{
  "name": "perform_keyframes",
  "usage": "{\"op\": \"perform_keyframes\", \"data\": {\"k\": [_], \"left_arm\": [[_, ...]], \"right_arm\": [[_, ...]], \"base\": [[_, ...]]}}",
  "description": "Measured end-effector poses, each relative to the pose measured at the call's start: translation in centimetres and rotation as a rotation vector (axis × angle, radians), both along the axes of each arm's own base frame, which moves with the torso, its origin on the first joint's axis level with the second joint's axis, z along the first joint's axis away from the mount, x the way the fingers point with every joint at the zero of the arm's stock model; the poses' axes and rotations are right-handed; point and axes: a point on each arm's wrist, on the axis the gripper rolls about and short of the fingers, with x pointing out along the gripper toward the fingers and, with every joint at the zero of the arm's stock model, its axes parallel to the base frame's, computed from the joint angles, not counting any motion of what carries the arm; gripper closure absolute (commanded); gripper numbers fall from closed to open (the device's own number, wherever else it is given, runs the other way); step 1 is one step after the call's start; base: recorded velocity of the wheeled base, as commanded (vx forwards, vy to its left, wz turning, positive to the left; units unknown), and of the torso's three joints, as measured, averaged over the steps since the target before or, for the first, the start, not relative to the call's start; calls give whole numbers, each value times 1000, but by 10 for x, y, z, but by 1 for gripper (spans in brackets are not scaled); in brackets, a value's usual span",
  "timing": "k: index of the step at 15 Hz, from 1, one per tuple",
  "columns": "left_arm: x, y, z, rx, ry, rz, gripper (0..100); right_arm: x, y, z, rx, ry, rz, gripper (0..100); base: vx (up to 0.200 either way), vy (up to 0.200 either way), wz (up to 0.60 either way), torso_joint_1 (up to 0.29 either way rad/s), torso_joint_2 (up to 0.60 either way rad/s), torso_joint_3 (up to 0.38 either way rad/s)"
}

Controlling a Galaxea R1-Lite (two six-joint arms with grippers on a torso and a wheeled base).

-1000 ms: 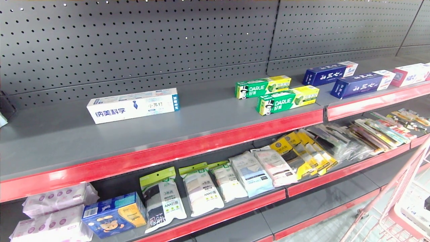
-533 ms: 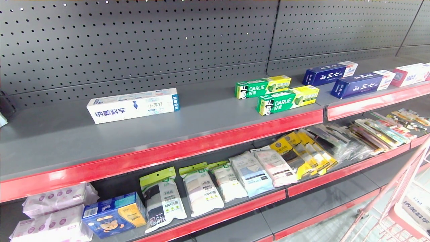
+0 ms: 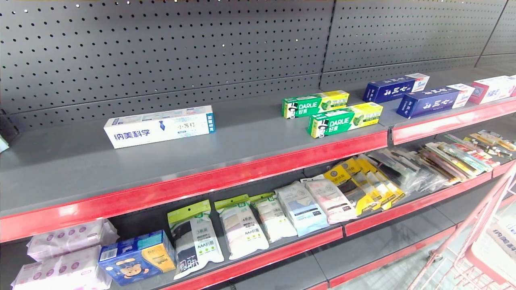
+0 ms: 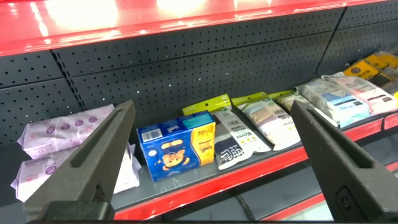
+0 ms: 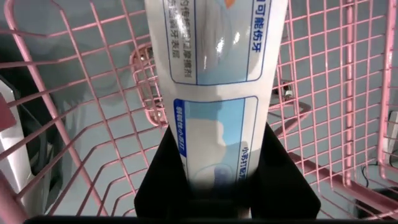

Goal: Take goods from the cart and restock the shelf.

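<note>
My right gripper (image 5: 219,163) is shut on a white and blue toothpaste box (image 5: 216,68), holding it by one end above the pink wire cart (image 5: 93,99). In the head view the same box (image 3: 506,241) peeks in at the lower right, inside the cart (image 3: 479,225). A matching white box (image 3: 159,127) lies on the grey top shelf (image 3: 242,149). My left gripper (image 4: 212,112) stands open with nothing between its fingers, facing the lower shelf's packets.
Two green boxes (image 3: 315,104) and two dark blue boxes (image 3: 395,88) lie further right on the top shelf. The lower shelf holds tissue packs (image 3: 68,237), a blue carton (image 4: 176,148) and several bagged goods (image 3: 242,225). Bare shelf lies beside the white box.
In the head view the white box at the lower right has shifted up and to the right within the cart. The shelf goods have not moved.
</note>
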Motion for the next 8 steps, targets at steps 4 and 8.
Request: {"op": "perform_keyframes", "data": {"k": [4, 8], "left_arm": [[0, 0, 0, 0, 0, -1, 0], [0, 0, 0, 0, 0, 0, 0]], "right_arm": [[-1, 3, 24, -12, -73, -74, 100], [-6, 11, 50, -46, -137, -121, 100]], "base": [[0, 0, 0, 0, 0, 0], [0, 0, 0, 0, 0, 0]]}}
